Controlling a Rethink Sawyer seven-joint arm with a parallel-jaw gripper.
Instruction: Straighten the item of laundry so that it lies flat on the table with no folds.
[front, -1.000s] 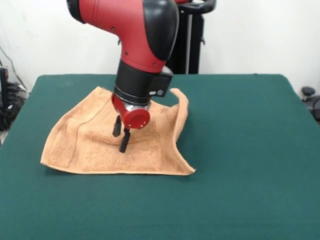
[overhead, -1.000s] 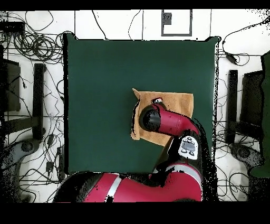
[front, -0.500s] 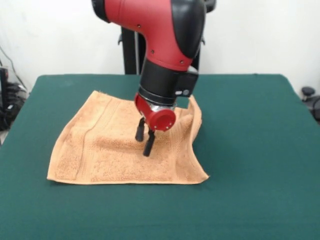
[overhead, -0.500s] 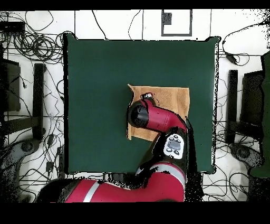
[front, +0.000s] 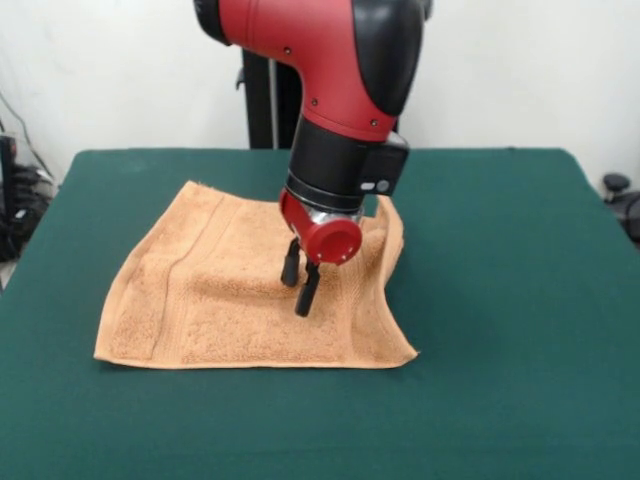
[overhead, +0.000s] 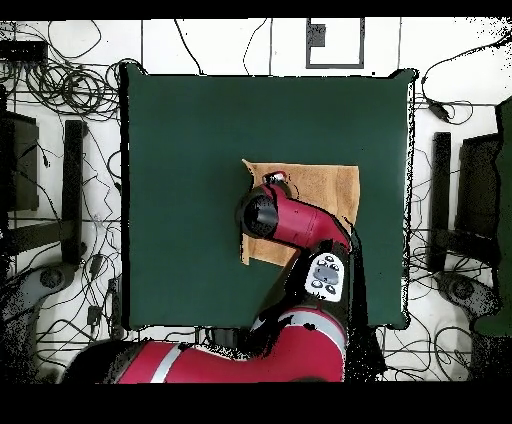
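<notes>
Towel (front: 220, 290) lies mostly spread on the green table (front: 500, 300), its right edge curled up behind the gripper (front: 299, 286), whose fingers hang slightly parted and empty; soft, light, limp terry; best pinched at that raised edge, I judge.

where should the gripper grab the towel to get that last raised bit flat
Probably the upturned corner of the towel, at its far right in the front view, behind the arm. It stands up off the table while the rest lies nearly flat, so its edge is free to pinch. The open gripper could come from above and pull outward, away from the towel's middle.
</notes>
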